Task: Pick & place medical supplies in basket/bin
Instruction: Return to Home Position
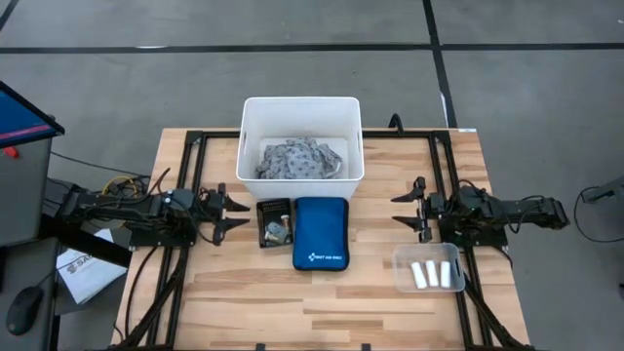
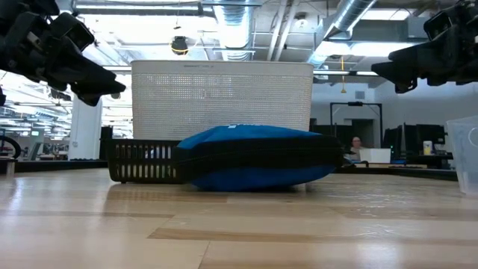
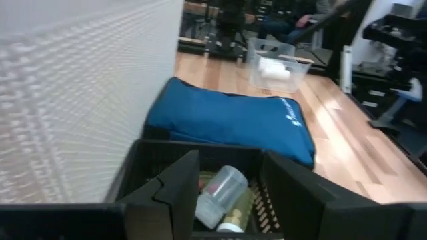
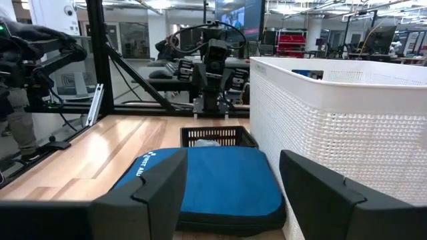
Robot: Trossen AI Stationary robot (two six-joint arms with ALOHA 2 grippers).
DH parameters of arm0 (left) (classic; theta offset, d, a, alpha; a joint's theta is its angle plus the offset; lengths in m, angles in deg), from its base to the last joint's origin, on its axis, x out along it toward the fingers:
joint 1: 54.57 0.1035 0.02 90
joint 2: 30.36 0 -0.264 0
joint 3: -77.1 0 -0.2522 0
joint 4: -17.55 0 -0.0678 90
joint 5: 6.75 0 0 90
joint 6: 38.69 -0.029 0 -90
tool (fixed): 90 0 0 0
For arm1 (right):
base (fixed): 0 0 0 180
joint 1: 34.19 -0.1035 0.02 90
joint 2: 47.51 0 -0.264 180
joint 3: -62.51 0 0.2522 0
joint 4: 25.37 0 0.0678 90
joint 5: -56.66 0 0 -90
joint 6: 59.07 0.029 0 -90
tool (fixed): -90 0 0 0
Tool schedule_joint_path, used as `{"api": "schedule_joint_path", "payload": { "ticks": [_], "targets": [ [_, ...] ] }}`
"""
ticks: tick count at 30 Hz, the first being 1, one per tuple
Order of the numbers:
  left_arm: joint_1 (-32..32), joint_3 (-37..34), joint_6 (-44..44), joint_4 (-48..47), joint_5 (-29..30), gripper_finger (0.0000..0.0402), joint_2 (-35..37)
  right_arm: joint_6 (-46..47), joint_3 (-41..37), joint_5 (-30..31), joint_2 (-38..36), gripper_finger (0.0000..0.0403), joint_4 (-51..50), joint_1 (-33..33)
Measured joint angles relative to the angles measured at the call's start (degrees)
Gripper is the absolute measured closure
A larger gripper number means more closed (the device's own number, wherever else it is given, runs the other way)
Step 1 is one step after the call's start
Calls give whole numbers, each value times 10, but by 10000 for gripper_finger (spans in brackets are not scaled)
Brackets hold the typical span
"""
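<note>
The grey-and-white patterned cloth (image 1: 299, 159) lies inside the white perforated bin (image 1: 251, 146) at the table's far middle. White rolls (image 1: 436, 274) lie in a clear tray (image 1: 402, 263) near the right edge; the left wrist view shows these rolls (image 3: 275, 68) far off. A small black basket (image 1: 274, 223) with a clear vial (image 3: 220, 195) stands beside the blue pouch (image 1: 320, 232). My left gripper (image 1: 232, 214) hovers open left of the black basket. My right gripper (image 1: 402, 210) hovers open right of the pouch. A tan piece shows in the black basket.
The blue zip pouch (image 2: 254, 158) lies in front of the bin, between both grippers. Black frame rails (image 1: 190, 146) run along the table's sides. Bare wood (image 1: 322, 302) spreads across the near half of the table. Papers (image 1: 83, 268) lie off the left edge.
</note>
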State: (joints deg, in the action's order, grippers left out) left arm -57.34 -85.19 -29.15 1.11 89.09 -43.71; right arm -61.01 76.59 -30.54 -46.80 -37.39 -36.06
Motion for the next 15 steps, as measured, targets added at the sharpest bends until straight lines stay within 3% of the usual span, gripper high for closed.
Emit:
{"api": "schedule_joint_path", "payload": {
  "ticks": [8,15],
  "targets": [
    [0,0,-2,-3,-50,243,66,0,0,0,0,168,0,0],
    [0,0,-2,-24,-54,243,132,0,0,0,0,168,0,0]
  ]
}}
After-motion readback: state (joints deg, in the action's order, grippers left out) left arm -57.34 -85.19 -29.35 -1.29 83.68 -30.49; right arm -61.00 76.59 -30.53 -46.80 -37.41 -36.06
